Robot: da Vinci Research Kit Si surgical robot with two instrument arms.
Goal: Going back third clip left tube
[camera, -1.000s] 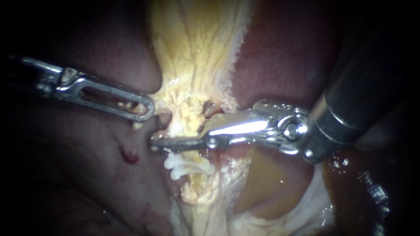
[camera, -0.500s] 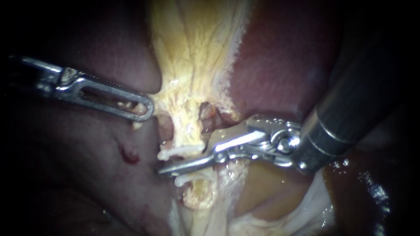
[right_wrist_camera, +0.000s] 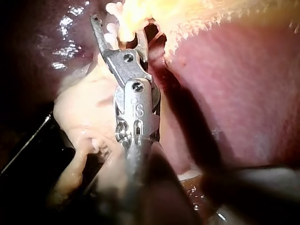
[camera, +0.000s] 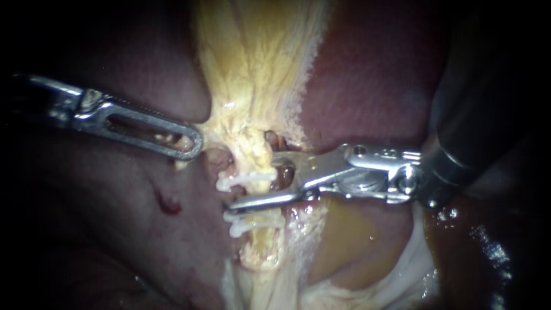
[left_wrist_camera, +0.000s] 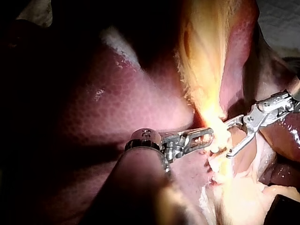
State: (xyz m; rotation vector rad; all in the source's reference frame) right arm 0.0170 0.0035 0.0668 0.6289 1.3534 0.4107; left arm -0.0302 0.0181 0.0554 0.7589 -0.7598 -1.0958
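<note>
This looks like the backing-out step. The slender steel right instrument (right_wrist_camera: pixel 117 26) has its jaws apart and grips nothing; one jaw lies across the pale yellow tube (camera: pixel 252 155), between the upper white clip (camera: pixel 247 179) and the two lower white clips (camera: pixel 255 223). The next move should be straight back, clear of those clips. The slotted steel left instrument (camera: pixel 192 140) is clamped on the yellow fatty tissue (camera: pixel 252 69) beside the dark red liver (camera: pixel 367 86).

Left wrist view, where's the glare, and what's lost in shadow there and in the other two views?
Left wrist view: glare washes out the yellow tissue; the left instrument has a shadowed shaft. Endoscope view: light pools centrally, glints on the right instrument, edges dark. Right wrist view: wet glints on the liver, foreground shaft dark.
</note>
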